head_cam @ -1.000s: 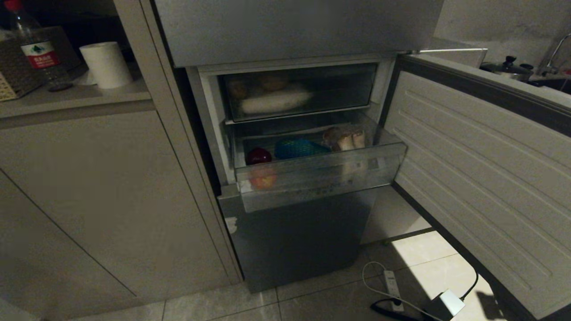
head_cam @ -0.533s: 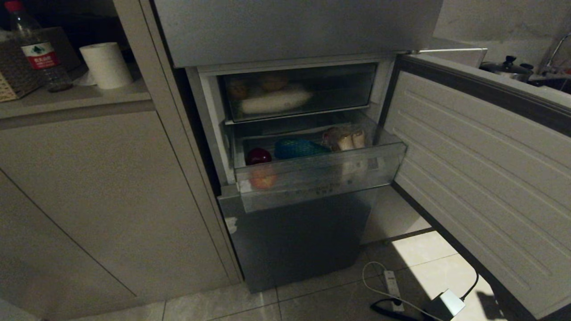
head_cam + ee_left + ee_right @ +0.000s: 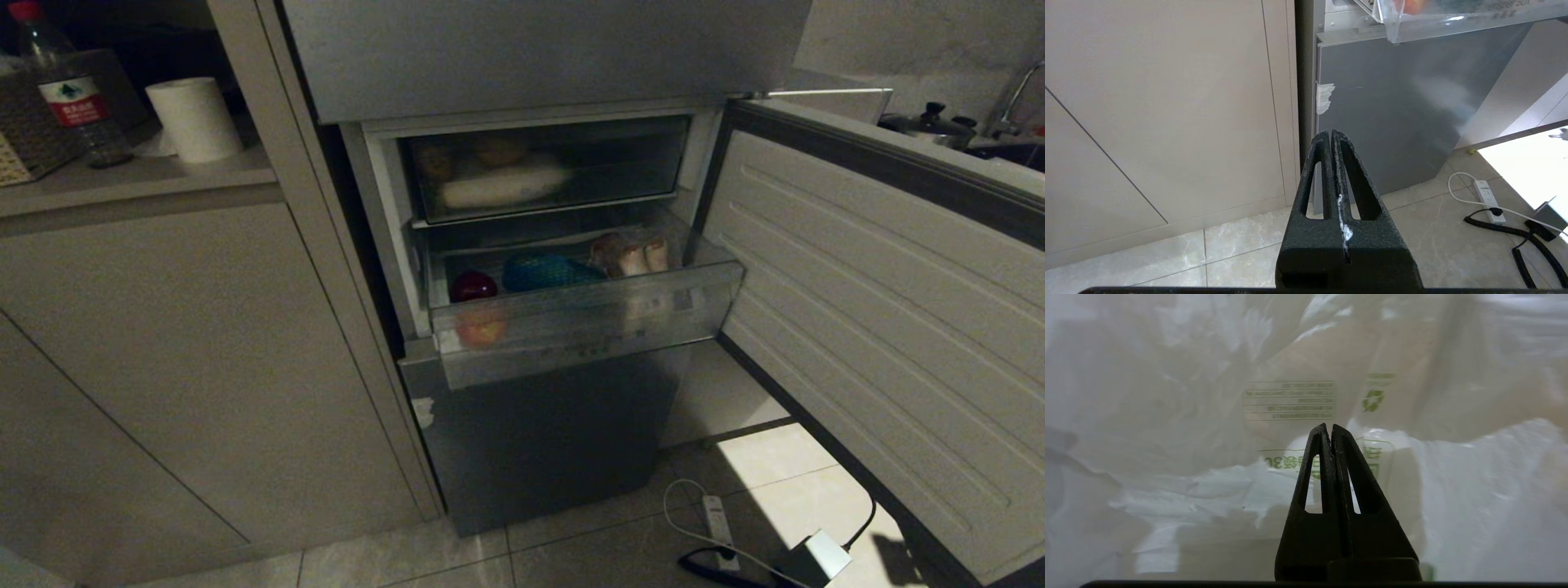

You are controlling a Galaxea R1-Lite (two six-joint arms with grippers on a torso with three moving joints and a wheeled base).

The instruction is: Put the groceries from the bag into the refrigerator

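The refrigerator stands with its middle door swung open to the right. Its clear drawer is pulled out and holds a red apple, a blue-green netted pack and pale beige lumps. Neither arm shows in the head view. My right gripper is shut and empty, pointing into the crinkly white bag with green print, which fills its view. No groceries inside the bag can be made out. My left gripper is shut and empty, low before the refrigerator's bottom door.
A beige cabinet flanks the fridge on the left, with a water bottle and a paper roll on its shelf. A power strip and cables lie on the tiled floor under the open door. A pot sits at the back right.
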